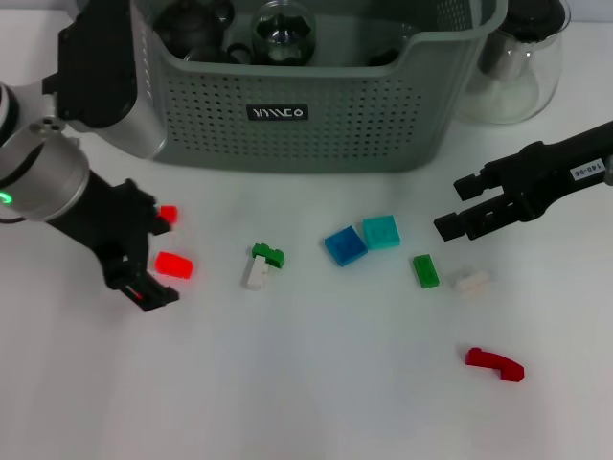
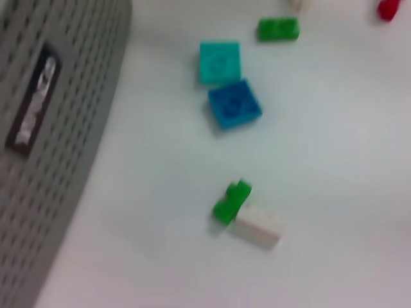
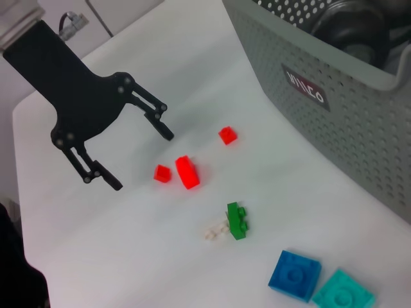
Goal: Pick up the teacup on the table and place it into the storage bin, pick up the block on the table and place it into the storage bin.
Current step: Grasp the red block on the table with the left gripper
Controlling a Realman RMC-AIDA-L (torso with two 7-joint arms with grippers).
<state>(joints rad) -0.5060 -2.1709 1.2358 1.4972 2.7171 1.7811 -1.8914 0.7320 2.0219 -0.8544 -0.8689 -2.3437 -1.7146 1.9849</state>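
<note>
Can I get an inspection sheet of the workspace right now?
Surface: white table, no spills seen.
Job's things: storage bin at the back, dark items and a glass piece inside; teacup not identifiable. Blocks loose on the table: blue block touching teal block, green-and-white pair, green block, white block, red blocks near the left gripper.
Clutter: curved red piece at the front; glass jug beside the bin.
Grippers: left gripper open, beside the red blocks, empty. Right gripper open, above the green and white blocks, empty.
Cables: short cable at the left wrist.
Surroundings: nothing seen.
</note>
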